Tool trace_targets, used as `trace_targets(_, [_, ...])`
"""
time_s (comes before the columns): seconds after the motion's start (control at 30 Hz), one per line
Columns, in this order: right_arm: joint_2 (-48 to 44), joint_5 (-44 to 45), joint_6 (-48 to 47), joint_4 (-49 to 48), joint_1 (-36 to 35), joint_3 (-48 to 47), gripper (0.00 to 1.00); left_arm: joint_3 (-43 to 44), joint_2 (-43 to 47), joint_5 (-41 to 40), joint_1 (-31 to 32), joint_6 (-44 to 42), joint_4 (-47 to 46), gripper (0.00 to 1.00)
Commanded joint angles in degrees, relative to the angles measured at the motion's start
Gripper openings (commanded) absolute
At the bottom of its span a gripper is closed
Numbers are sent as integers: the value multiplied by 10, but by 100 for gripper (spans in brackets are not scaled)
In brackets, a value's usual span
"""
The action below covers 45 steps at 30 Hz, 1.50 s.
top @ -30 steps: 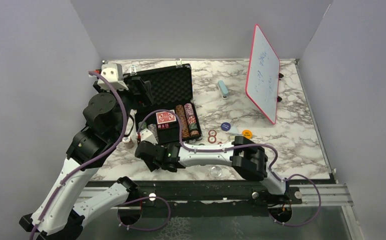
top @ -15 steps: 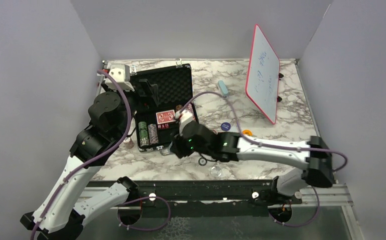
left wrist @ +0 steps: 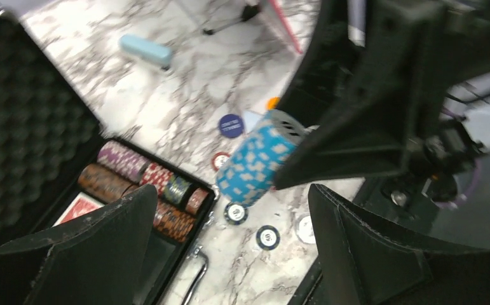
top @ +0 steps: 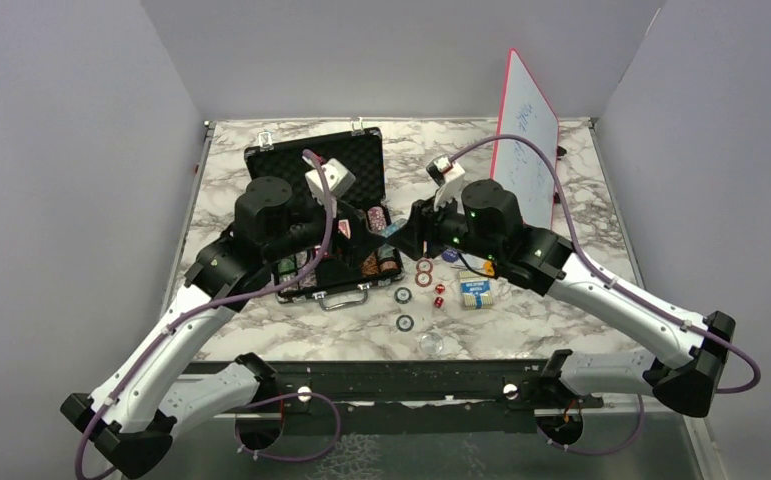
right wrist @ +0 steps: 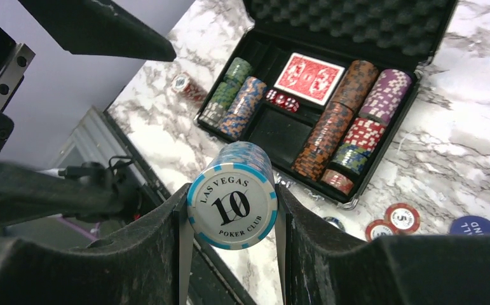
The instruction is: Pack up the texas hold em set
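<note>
Right end effector (right wrist: pixel 231 213) grips blue chip stack (left wrist: pixel 255 166) just right of open briefcase (top: pixel 346 165); left end effector (left wrist: pixel 229 210) wide, empty, faces stack.

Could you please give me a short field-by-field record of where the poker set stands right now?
case: open, foam lid up
in case: red deck, chip rows
on table: blue-labelled pack, loose chips
right gripper: jaws shut on blue chip stack, lifted off the table
left gripper: jaws open, empty, by the case
</note>
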<state>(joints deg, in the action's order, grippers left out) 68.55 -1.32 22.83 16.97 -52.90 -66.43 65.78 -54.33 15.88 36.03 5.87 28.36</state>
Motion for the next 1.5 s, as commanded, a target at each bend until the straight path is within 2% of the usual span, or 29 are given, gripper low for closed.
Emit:
trace_targets(0.0, [-20, -115, -20, 7, 23, -45, 31, -15, 42, 161, 2, -63, -48, 91])
trace_targets(0.17, [-31, -180, -57, 20, 42, -47, 31, -33, 50, 227, 2, -68, -56, 91])
trace_targets(0.27, [-29, -259, -66, 18, 62, -52, 31, -31, 27, 272, 2, -64, -47, 91])
trace_targets(0.37, [-27, -327, -75, 11, 71, -55, 31, -30, 8, 281, 2, -61, -38, 89])
trace_targets(0.57, [-22, -375, -78, 3, 76, -55, 31, -14, -25, 342, 2, -62, -1, 84])
trace_targets(0.73, [-21, -395, -84, 2, 78, -53, 31, -15, -28, 325, 2, -63, 4, 70])
trace_targets(0.83, [-21, -407, -86, 2, 79, -52, 30, -15, -27, 334, 2, -67, 4, 59])
trace_targets(0.93, [-24, -411, -82, -5, 79, -48, 27, -20, -26, 350, 2, -71, 6, 52])
trace_targets(1.03, [-28, -419, -81, -13, 79, -46, 25, -22, -27, 355, 2, -71, 9, 51])
trace_targets(1.13, [-26, -431, -77, -22, 80, -42, 25, -22, -28, 350, 2, -67, 9, 60])
trace_targets(1.27, [-22, -443, -76, -26, 80, -39, 26, -16, -30, 343, 2, -65, 9, 58])
trace_targets(1.3, [-21, -444, -76, -26, 80, -36, 26, -15, -32, 344, 2, -66, 9, 56])
trace_targets(1.37, [-22, -445, -77, -28, 80, -34, 28, -14, -36, 348, 2, -67, 8, 41])
trace_targets(1.43, [-21, -439, -76, -27, 80, -33, 33, -12, -40, 345, 2, -67, 9, 21])
trace_targets(1.47, [-22, -431, -75, -25, 80, -33, 41, -12, -41, 337, 2, -65, 9, 10])
